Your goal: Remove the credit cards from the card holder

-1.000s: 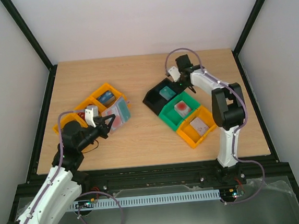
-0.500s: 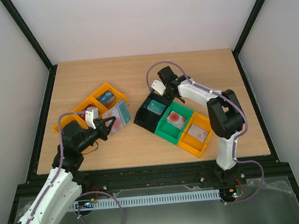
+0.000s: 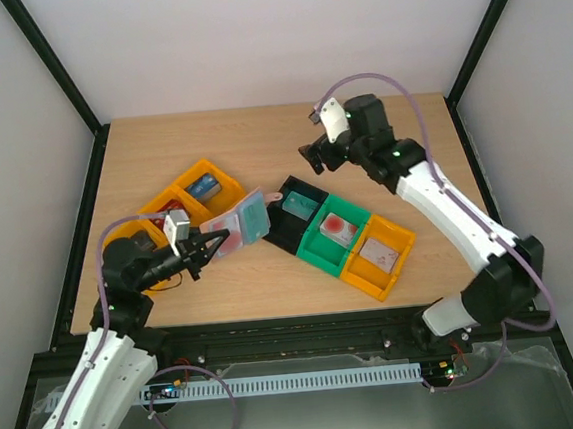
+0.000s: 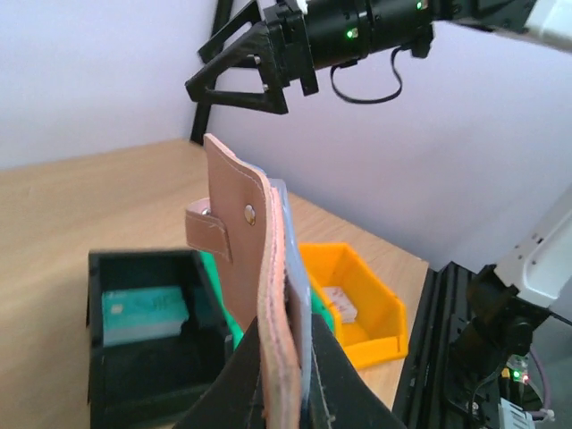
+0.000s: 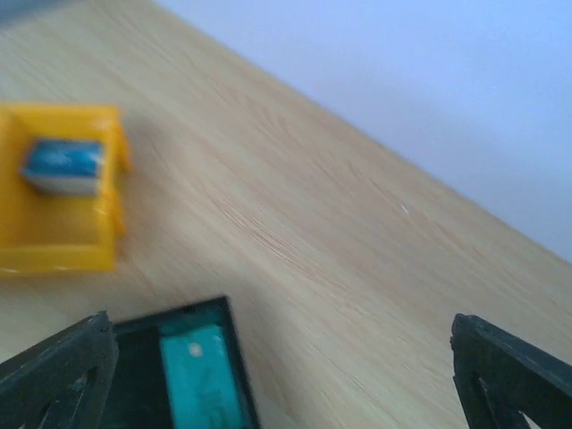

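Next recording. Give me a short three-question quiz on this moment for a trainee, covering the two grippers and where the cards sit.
1. True or false: the right gripper is shut on a card.
2. Which colour of bin holds the teal card? A green, B black, C orange.
3. Fill in: the left gripper is shut on the ____.

Key
1. False: its jaws stand wide open with nothing between them.
2. B: the card lies flat in the black bin.
3. The card holder, held up off the table.
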